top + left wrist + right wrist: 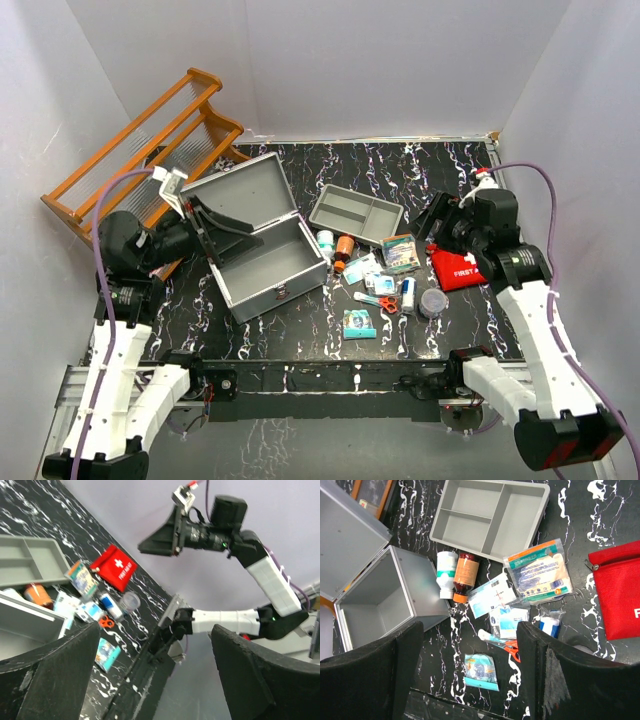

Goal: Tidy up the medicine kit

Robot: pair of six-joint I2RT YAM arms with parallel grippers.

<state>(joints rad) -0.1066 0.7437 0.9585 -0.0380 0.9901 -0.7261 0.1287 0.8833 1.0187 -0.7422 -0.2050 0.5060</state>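
The medicine kit (pixel 265 262), a grey metal case, stands open and empty at centre left, its lid (pixel 238 192) tilted back; it also shows in the right wrist view (pixel 375 595). My left gripper (pixel 205 228) is open and empty, raised beside the lid. My right gripper (pixel 436 222) is open and empty, held above the table to the right of the loose supplies. These include a brown bottle (pixel 465 575), a white bottle (pixel 446 571), gauze packets (pixel 536 575), orange scissors (pixel 510 648) and a teal packet (pixel 481 671).
A shallow grey three-compartment tray (pixel 356 213) lies behind the supplies. A red first aid pouch (pixel 458 265) and a clear round container (pixel 434 301) lie at right. A wooden rack (pixel 145 150) leans at far left. White walls enclose the table.
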